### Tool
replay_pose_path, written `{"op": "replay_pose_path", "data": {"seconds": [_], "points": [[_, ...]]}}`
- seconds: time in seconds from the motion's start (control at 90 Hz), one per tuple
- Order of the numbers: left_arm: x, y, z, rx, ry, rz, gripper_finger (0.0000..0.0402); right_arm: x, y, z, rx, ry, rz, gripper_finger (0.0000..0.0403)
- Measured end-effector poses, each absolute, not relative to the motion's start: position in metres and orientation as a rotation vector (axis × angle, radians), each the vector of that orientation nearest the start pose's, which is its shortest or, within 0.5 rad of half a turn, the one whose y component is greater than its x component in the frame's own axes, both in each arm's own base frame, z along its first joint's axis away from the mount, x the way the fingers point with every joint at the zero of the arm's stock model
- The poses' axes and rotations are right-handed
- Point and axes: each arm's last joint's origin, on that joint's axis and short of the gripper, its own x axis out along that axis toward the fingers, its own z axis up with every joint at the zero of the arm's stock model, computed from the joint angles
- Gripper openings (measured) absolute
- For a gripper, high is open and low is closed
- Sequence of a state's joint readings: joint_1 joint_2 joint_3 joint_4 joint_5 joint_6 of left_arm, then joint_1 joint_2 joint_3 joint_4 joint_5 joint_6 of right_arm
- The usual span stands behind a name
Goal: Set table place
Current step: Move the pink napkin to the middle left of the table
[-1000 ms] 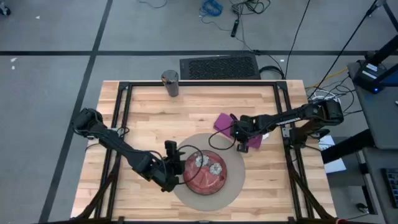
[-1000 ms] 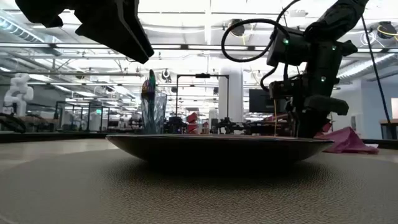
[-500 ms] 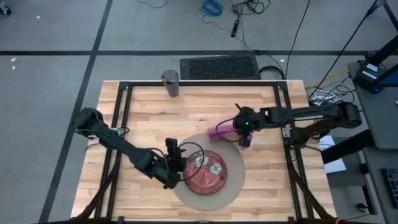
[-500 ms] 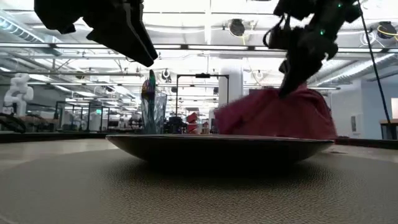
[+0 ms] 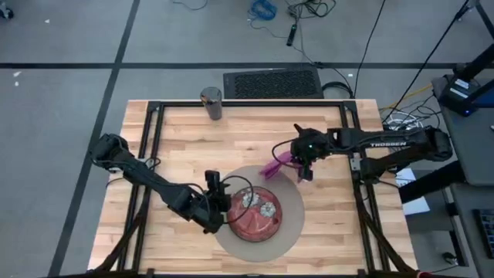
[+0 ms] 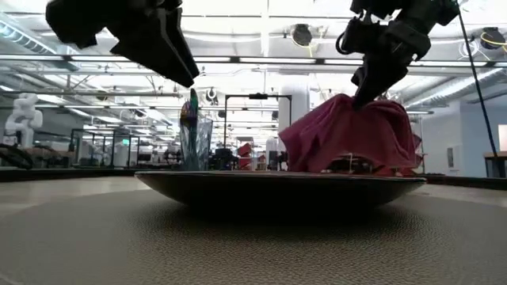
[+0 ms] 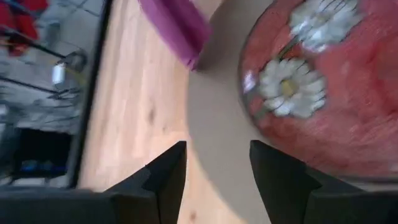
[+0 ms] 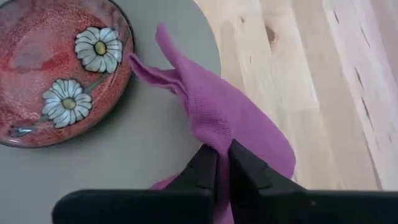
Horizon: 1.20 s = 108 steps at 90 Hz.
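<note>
A red plate [image 5: 258,214] with white daisies lies on a round beige mat [image 5: 287,232] on the wooden table [image 5: 185,147]. My left gripper [image 5: 216,210] hovers open at the plate's left rim [image 7: 249,106], with nothing between its fingers [image 7: 165,180]. My right gripper [image 5: 303,160] is shut on a purple napkin [image 5: 274,164] above the mat's far right edge. The napkin [image 6: 348,134] hangs bunched behind the plate [image 6: 277,186] in the low view. My right gripper pinches a gathered fold of the napkin [image 8: 219,138] between its two fingers [image 8: 205,167], coming from above and pointing down. The cloth hangs slack below the fingers in a bunch. One corner [image 8: 163,36] trails toward the plate. Whether its lower edge touches the table I cannot tell.
A grey tumbler [image 5: 211,103] stands at the table's far edge, left of centre. A black keyboard [image 5: 272,83] lies on the floor beyond the far rail. Bare wood lies left of the mat and along the far half of the table.
My right gripper has risen and moved slightly toward the far edge with the napkin. The napkin, which lay flat on the table right of the mat, is now gathered up and hangs below the fingers.
</note>
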State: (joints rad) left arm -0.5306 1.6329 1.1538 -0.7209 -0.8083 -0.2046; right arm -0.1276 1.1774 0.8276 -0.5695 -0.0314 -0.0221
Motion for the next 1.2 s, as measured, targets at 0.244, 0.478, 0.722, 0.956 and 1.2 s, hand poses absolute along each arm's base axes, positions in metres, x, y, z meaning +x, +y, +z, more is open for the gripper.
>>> {"op": "replay_pose_path", "data": {"seconds": [0.244, 0.478, 0.722, 0.956, 1.2], "points": [[0.264, -0.124, 0.222, 0.618, 1.022, 0.492, 0.0163, 0.234, -0.033, 0.250, 0.009, 0.805, -0.035, 0.0000], [0.235, -0.122, 0.233, 0.598, 1.007, 0.646, 0.0163, 0.242, -0.033, 0.258, -0.031, 0.682, 0.066, 0.0000], [0.185, -0.124, 0.276, 0.429, 0.832, 0.665, 0.0162, 0.263, -0.034, 0.253, -0.076, 0.577, 0.169, 0.0000], [0.162, -0.118, 0.290, 0.307, 0.887, 0.649, 0.0162, 0.306, -0.039, 0.256, -0.132, 0.576, 0.255, 0.0000], [0.152, -0.125, 0.288, 0.264, 0.941, 0.620, 0.0162, 0.362, -0.030, 0.267, -0.189, 0.574, 0.435, 0.0000]]}}
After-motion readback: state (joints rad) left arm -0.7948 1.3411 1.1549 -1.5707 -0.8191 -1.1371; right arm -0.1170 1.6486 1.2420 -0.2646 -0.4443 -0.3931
